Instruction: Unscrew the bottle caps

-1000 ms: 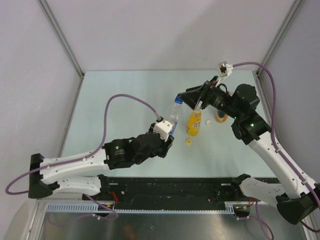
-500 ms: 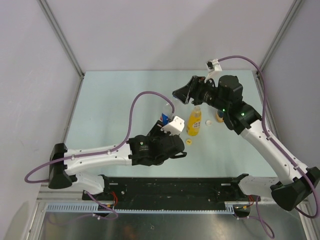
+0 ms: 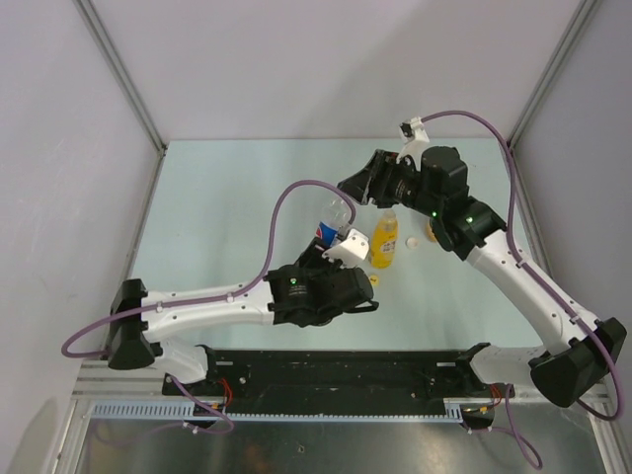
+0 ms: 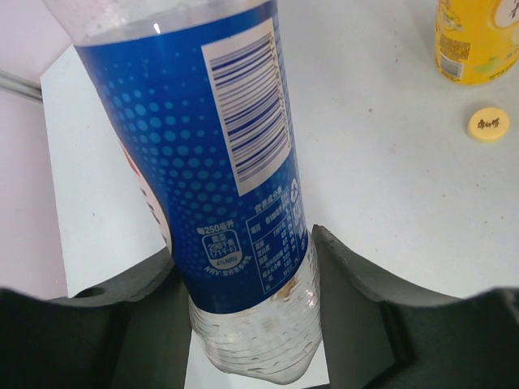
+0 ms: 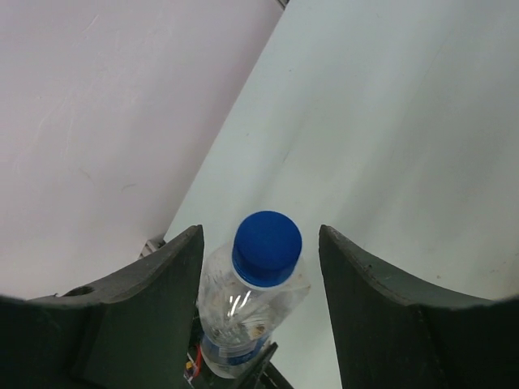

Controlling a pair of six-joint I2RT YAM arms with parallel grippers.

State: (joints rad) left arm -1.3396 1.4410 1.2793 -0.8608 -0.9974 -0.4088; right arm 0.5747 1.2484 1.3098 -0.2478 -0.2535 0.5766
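Observation:
My left gripper is shut on the lower body of the clear bottle with the blue label, which it holds tilted above the table. The bottle's blue cap is still on the neck and sits between the fingers of my right gripper. That gripper is open, with a gap on each side of the cap. From above, the right gripper covers the top of the bottle. The yellow bottle stands uncapped, with its yellow cap lying on the table beside it.
A pale whitish cap lies just right of the yellow bottle. The orange bottle is mostly hidden behind my right arm. The two arms crowd the middle of the table, and walls close it in on three sides.
My left arm has swung forward and tilted the clear bottle. The right gripper has moved left and settled around the blue cap, with its jaws narrower than before.

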